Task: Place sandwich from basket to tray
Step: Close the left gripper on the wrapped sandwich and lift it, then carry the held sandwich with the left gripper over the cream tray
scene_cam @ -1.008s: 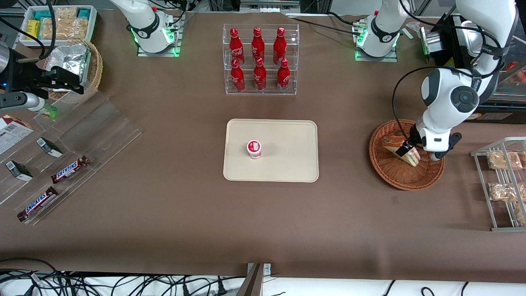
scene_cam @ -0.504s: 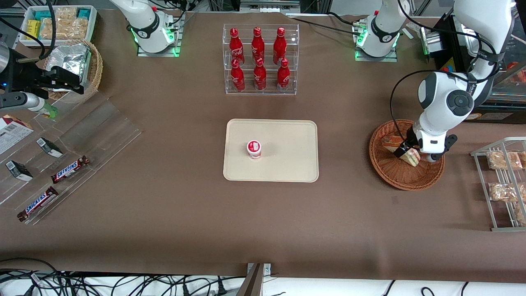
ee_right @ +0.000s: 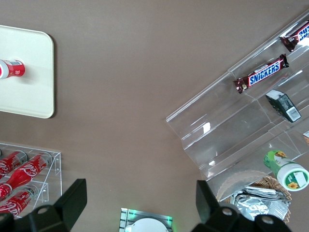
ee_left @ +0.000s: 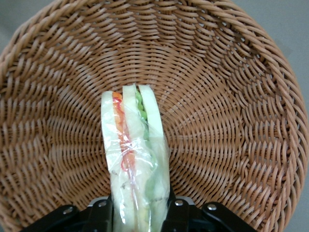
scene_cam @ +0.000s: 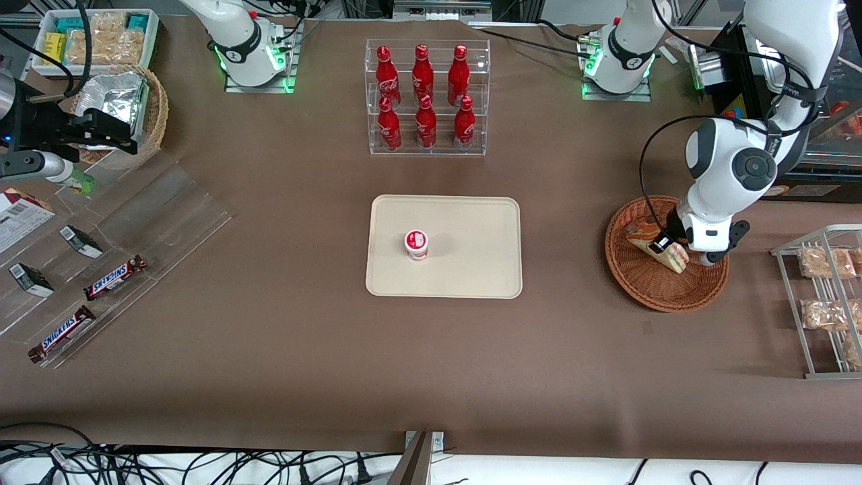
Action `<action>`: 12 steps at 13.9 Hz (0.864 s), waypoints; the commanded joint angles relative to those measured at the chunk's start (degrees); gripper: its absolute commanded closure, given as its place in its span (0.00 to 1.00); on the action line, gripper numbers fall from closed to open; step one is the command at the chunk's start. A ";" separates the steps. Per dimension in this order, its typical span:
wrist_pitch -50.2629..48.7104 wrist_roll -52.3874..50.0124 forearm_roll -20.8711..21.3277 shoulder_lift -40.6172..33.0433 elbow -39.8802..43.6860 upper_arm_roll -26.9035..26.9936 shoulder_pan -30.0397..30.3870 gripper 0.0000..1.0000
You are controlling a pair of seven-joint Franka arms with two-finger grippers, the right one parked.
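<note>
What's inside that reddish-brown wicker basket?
One wrapped sandwich, the gripper shut on it. The basket otherwise shows bare weave; whatever lies beneath the sandwich is covered.

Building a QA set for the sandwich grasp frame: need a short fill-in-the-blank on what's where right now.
1. The gripper has its fingers closed on the ____.
2. The sandwich is over the reddish-brown ____, not yet at the tray.
3. On the tray stands one small red-and-white ____.
4. The clear rack holds ____ red bottles.

Missing words: sandwich; basket; cup; six
</note>
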 commanded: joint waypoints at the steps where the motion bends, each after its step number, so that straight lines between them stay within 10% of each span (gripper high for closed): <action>1: -11.04 2.82 1.57 -3.25 5.40 -0.47 0.20 1.00; 12: -39.83 18.21 -3.00 -3.79 29.68 -12.58 -0.41 1.00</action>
